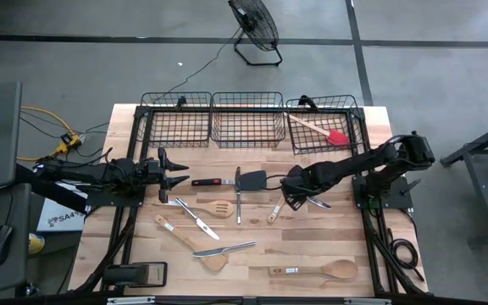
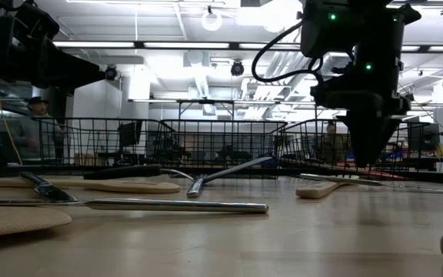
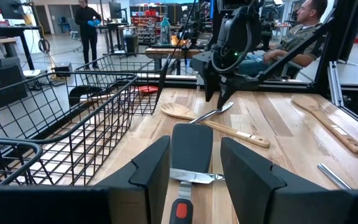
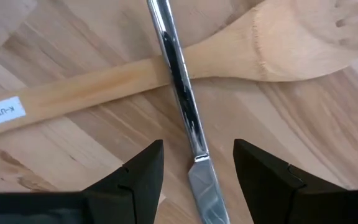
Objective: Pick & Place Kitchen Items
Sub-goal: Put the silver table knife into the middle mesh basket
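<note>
My right gripper [image 1: 297, 199] points down, open, just above a silver knife [image 4: 180, 81] that lies across the handle of a wooden slotted spoon [image 4: 129, 78]. Its fingers stand on either side of the knife's blade end, and in the low view the gripper [image 2: 366, 154] hangs clear of the table. My left gripper [image 1: 180, 180] is open and level at the table's left, pointing at the red-and-black handle of a black turner [image 3: 191, 146]. A second knife [image 3: 196, 177] lies across the turner's neck. A red-headed spatula [image 1: 324, 131] lies in the far right basket.
Three black wire baskets [image 1: 246, 119] stand along the far edge. More utensils lie toward the near edge: a wooden slotted spoon [image 1: 213, 209], a knife [image 1: 198, 219], a wooden spatula [image 1: 185, 237] with a knife [image 1: 231, 249] over it, and a wooden spoon [image 1: 316, 271].
</note>
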